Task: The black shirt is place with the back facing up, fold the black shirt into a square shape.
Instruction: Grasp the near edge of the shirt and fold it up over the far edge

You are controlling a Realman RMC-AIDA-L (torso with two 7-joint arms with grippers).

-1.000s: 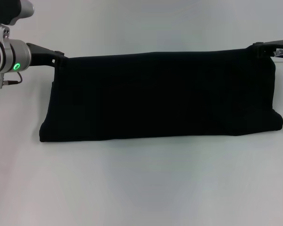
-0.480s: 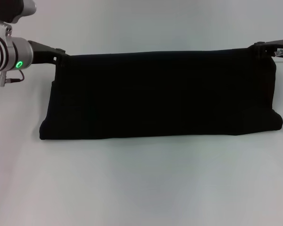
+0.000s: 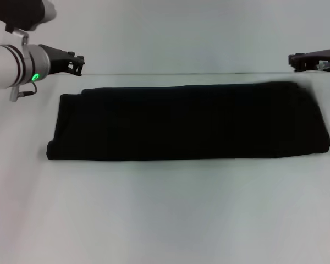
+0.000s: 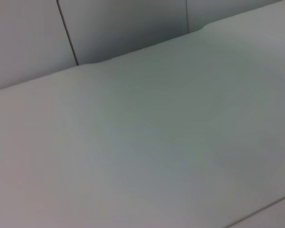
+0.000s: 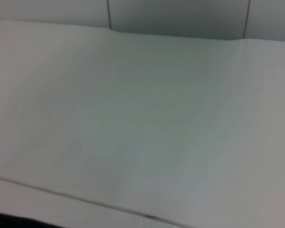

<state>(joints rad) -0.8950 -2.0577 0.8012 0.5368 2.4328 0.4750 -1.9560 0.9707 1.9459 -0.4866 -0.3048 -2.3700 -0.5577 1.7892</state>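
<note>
Head view, fold stage. The black shirt (image 3: 187, 122) lies flat on the tabletop (image 3: 165, 214) as a long horizontal band, between and just nearer than my two end effectors. I judge the lengthwise folds done; the band is not yet square, so the crosswise folds remain. My left end effector (image 3: 76, 64) hangs just beyond the shirt's left far corner, fingers parted, holding nothing. My right end effector (image 3: 297, 60) hangs beyond the right far corner; I cannot tell its finger state. Both wrist views show bare tabletop, the right one also a bit of the black shirt at its bottom left corner. I see nothing obstructing the shirt.
</note>
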